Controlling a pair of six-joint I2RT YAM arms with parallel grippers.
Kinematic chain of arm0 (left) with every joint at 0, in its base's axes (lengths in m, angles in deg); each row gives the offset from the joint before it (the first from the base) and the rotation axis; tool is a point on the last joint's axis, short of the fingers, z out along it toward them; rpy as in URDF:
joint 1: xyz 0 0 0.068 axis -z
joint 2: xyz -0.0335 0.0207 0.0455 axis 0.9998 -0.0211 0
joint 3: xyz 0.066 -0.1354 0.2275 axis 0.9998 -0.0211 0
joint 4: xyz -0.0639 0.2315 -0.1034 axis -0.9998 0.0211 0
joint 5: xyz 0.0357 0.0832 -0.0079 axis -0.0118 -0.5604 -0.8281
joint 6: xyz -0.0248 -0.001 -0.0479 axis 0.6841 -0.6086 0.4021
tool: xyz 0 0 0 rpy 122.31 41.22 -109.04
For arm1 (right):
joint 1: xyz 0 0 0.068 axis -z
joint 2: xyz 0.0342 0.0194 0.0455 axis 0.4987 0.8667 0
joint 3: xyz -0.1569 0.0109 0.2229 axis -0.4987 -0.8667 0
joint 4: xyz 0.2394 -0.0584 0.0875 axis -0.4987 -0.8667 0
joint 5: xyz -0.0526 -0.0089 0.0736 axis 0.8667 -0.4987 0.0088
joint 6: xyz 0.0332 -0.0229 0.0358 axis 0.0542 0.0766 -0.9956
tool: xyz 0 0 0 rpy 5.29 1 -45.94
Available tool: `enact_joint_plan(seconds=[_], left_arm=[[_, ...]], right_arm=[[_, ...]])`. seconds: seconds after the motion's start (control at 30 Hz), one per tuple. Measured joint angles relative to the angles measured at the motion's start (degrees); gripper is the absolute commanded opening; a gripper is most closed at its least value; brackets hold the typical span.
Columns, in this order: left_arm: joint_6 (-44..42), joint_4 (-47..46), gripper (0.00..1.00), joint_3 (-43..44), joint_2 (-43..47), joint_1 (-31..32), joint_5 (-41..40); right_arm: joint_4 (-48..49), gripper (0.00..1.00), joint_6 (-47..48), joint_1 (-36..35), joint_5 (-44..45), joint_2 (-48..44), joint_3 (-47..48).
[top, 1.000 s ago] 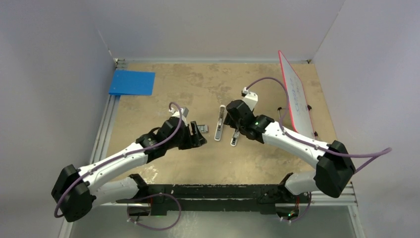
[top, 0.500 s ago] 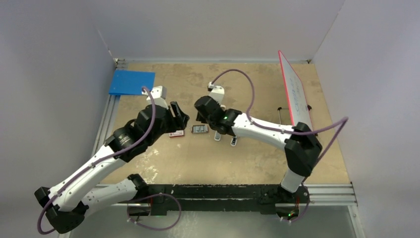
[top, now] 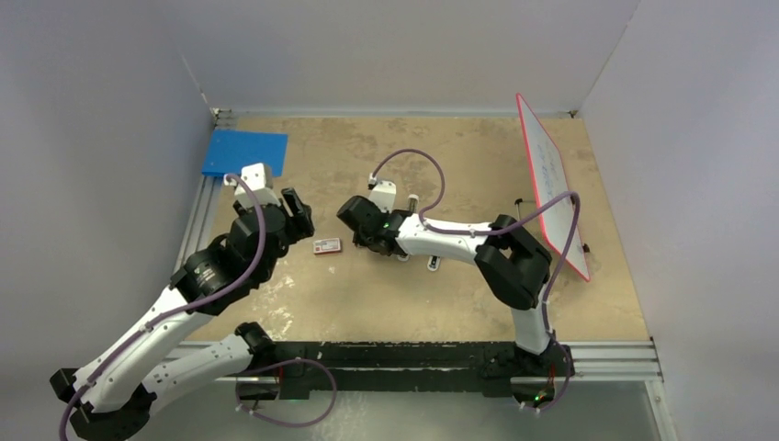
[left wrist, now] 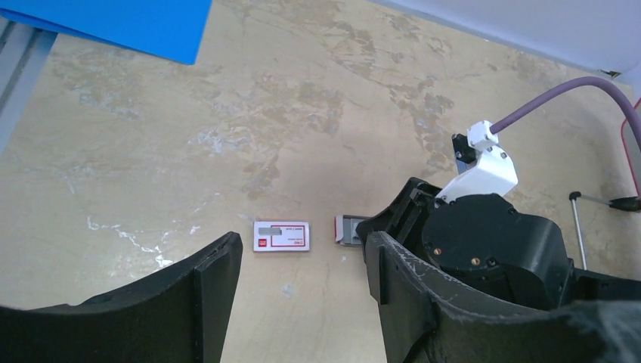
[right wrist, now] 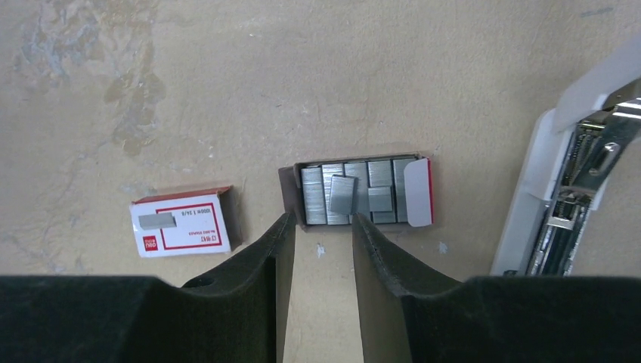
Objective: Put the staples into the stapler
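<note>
Count: I am seeing one stapler point(right wrist: 529, 200), one cardboard tray point(right wrist: 420, 193), one red-and-white sleeve point(right wrist: 181, 223) and one blue folder point(left wrist: 113, 23), all lying on the table point(right wrist: 378, 76).
Tray contents: the staples point(right wrist: 314, 195) are lying inside in about five grey rows packed side by side, with two short blocks sitting on top.
Sleeve contents: I cannot tell. It is lying flat, label up, just left of the tray and not touching it.
Stapler: it is lying opened just right of the tray, with its white arm swung aside and its metal channel showing.
Right gripper point(right wrist: 321, 223): I am holding my fingers narrowly parted at the tray's near edge, clamping nothing. Whether the tips are touching the cardboard I cannot tell.
Left gripper point(left wrist: 301, 253): I am keeping it released, fingers spread wide, raised above the table and looking down at the sleeve and tray. The folder is lying well apart, at the far left corner.
</note>
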Motion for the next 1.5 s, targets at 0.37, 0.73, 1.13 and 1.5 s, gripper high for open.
enact_joint_plan(seconds=[0.37, 0.73, 1.13, 1.5], left_arm=[[0.15, 0.46, 0.63, -2.19, 1.7, 0.0, -2.47], [1.88, 1.51, 0.63, -2.29, 3.89, 0.0, -5.31], [2.71, 1.86, 0.63, -2.51, 3.48, 0.0, -5.33], [2.71, 1.86, 0.63, -2.58, 3.21, 0.0, -5.31]], right_arm=[[-4.81, 0.31, -2.69, -0.76, 3.21, 4.92, 6.4], [-9.66, 0.27, -5.31, -0.92, 5.44, 8.02, 9.07], [-9.64, 0.31, -5.7, -0.92, 4.85, 8.31, 9.07], [-9.4, 0.31, -5.68, -0.92, 4.17, 9.81, 9.18]])
